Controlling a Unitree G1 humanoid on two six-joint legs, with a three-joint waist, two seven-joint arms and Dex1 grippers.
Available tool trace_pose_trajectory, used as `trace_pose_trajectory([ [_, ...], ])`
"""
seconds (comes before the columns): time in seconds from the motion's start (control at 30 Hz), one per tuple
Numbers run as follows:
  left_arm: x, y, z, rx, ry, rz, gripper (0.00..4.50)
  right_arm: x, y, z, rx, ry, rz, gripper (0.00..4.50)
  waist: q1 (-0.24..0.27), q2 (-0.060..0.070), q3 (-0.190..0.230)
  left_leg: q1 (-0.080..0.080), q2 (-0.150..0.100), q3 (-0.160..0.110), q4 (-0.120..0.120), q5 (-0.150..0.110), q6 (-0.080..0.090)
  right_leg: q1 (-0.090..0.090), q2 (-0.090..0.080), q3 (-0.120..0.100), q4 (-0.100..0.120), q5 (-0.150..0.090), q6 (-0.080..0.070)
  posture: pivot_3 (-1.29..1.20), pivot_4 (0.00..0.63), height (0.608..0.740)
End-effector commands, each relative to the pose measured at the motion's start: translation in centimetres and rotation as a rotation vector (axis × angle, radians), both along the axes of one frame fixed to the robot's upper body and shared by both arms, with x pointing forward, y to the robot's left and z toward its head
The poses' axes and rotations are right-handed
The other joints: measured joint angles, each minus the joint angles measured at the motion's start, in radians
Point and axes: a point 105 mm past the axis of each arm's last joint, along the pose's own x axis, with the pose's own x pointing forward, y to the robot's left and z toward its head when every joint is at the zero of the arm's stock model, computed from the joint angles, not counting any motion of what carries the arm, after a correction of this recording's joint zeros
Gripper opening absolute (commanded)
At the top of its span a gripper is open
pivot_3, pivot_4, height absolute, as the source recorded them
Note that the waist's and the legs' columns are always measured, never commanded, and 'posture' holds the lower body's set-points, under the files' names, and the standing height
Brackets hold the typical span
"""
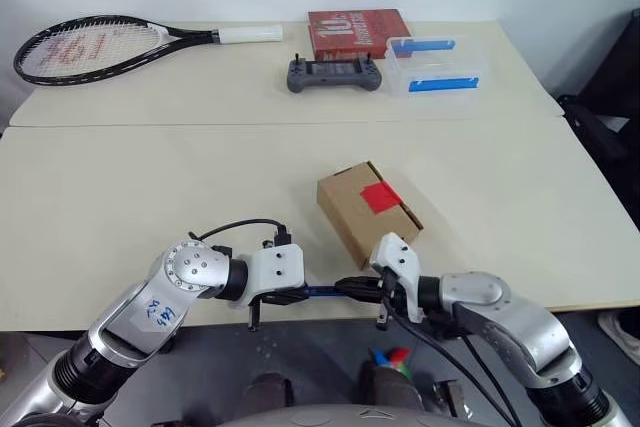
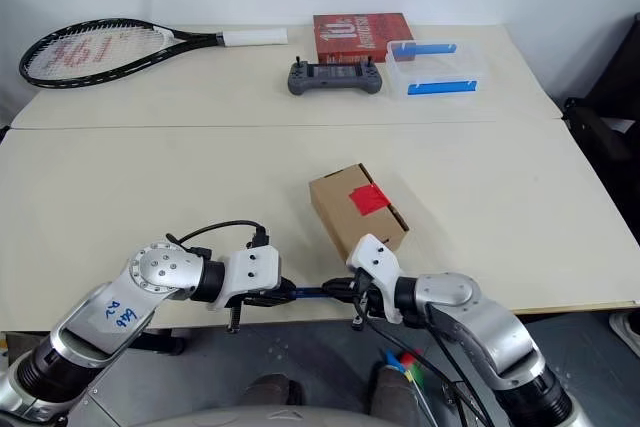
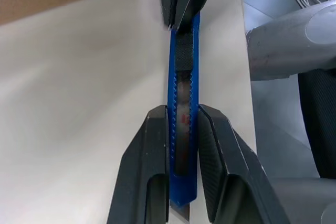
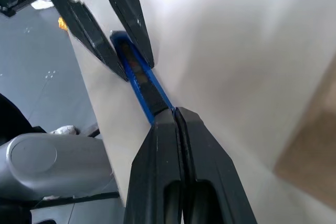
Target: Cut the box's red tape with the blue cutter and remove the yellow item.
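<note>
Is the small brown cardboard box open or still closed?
Closed. The brown corrugated cardboard box has its top flaps flat, and the red square tape lies uncut across the seam.

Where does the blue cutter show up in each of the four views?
Left eye: blue cutter low centre, between both hands.
Right eye: low centre.
Left wrist: upright, centre, between the fingers.
Right wrist: slanting, above centre.
Shared landmark: the box.
</note>
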Motion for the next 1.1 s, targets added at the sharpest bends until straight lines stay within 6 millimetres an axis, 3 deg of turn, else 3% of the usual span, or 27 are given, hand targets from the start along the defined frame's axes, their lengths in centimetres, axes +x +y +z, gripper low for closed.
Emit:
trace_pose_trajectory([
  [0.03, -0.1, -0.5, 0.9, -0.02, -0.038, -0.019, 0.41, -0.7, 1.7, -0.5, 0.012, 0.034, 0.041, 0.04, 0.0, 0.0, 0.0, 0.0, 0.0, 0.0, 0.0, 0.0, 0.0, 0.0, 0.0, 0.0, 0.0, 0.0, 0.0, 0.0, 0.15, 0.74],
  [0.43, 0.2, -0.6, 0.7, -0.029, -0.038, -0.011, 0.41, -0.9, 2.3, -0.4, 0.016, 0.03, 0.107, 0.04, 0.0, 0.0, 0.0, 0.0, 0.0, 0.0, 0.0, 0.0, 0.0, 0.0, 0.0, 0.0, 0.0, 0.0, 0.0, 0.0, 0.15, 0.74],
  [0.67, 0.5, -0.7, 0.5, -0.036, -0.04, -0.003, 0.41, -1.4, 1.0, -0.8, -0.019, 0.039, 0.127, 0.04, 0.002, 0.0, 0.0, 0.0, 0.0, 0.0, 0.0, 0.0, 0.0, 0.0, 0.0, 0.0, 0.0, 0.0, 0.0, 0.0, 0.15, 0.74],
  [0.9, 0.7, -1.1, 0.5, -0.052, -0.038, -0.001, 0.41, -0.8, 2.9, -1.2, 0.02, 0.036, 0.143, 0.04, 0.003, 0.0, 0.0, 0.001, 0.0, 0.0, 0.0, 0.0, 0.0, 0.001, 0.0, 0.0, 0.0, 0.0, 0.0, 0.0, 0.15, 0.74],
  [1.1, 0.6, -1.2, 0.5, -0.058, -0.039, -0.003, 0.41, -0.9, 3.0, -0.9, 0.046, 0.023, 0.141, 0.04, 0.003, 0.001, 0.0, 0.0, 0.0, 0.0, 0.0, 0.0, 0.0, 0.001, 0.0, 0.0, 0.0, 0.0, 0.0, 0.0, 0.15, 0.74],
])
